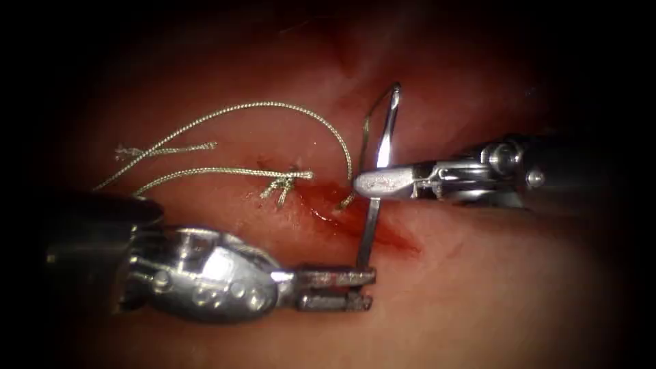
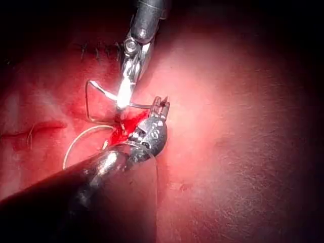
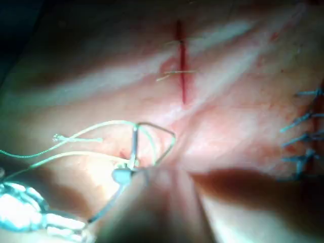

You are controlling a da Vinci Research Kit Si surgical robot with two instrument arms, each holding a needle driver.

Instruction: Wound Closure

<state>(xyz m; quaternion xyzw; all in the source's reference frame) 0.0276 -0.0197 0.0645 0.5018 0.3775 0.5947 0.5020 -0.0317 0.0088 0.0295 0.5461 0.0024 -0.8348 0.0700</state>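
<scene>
Endoscope view, needle: needle stands above the cut, its long axis running from a bend far up down toward the nearer edge; it looks free of the tissue, though the cut hides part of that judgement.
Endoscope view, right end effector: right end effector comes in from the right and is closed on the needle about mid-curve.
Endoscope view, left end effector: left end effector lies low and to the left, its upper jaw touching the needle's lower end at the tip; the jaws look parted and whether they truly hold it I cannot tell.
Endoscope view, nearness: both end effectors touch the needle, the right at the middle, the left at the end.
Endoscope view, thread: thread arcs from the needle over the left side to a knot; red fluid sits in the cut.
Left wrist view: left end effector meets the needle end-on, with the right end effector clamped further along; it shows the needle's bent loop side-on, which the endoscope foreshortens.
Right wrist view: needle rises from the right end effector; thread trails away, and a second, separate cut lies beyond.
</scene>
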